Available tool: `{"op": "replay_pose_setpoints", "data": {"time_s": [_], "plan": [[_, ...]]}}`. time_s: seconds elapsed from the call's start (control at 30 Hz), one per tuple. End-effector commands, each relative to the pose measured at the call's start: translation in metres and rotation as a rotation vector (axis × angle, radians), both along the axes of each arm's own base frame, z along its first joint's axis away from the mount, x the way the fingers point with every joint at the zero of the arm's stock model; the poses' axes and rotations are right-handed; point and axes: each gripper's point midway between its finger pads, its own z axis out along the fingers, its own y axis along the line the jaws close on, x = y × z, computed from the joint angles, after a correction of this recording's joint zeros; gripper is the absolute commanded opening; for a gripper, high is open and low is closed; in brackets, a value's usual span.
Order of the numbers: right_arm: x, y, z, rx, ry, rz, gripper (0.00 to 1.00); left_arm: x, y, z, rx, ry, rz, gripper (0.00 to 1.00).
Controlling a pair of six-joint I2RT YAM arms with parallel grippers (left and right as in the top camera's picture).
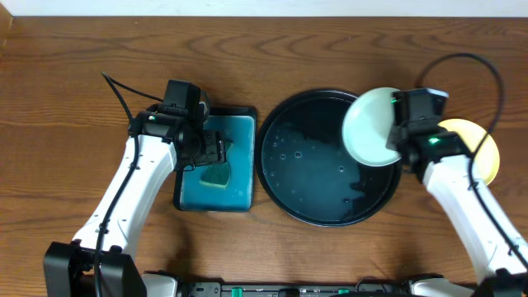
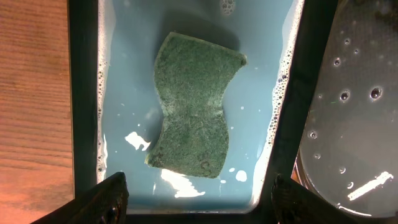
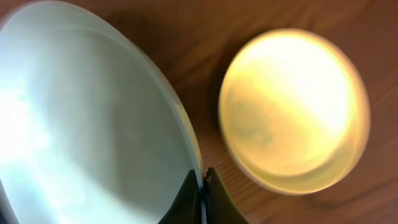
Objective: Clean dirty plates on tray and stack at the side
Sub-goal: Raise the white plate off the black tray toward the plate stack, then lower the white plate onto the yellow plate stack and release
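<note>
Overhead, we see the right pincer clamped on the rim of a mint plate, holding it over the right edge of the round black tray. The yellow plate lies on the counter just right of that tray. Our left pincer hangs wide apart above the green sponge, which lies in the soapy rectangular tray.
</note>
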Motion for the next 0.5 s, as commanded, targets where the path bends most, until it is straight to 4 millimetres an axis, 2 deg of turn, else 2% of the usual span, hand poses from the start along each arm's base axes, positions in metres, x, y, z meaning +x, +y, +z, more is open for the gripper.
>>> {"op": "replay_pose_setpoints", "data": {"time_s": [0.0,0.23,0.47], "plan": [[0.004,-0.007,-0.02,0.333,-0.018,-0.206,0.01,-0.004,0.002,-0.004,0.01,0.014,-0.003,0.75],[-0.008,-0.067,-0.039,0.483,-0.011,-0.434,0.01,-0.004,0.002,-0.004,0.01,0.014,-0.003,0.75],[-0.037,-0.131,-0.047,0.506,-0.034,-0.663,0.01,-0.004,0.002,-0.004,0.01,0.014,-0.003,0.75]]}}
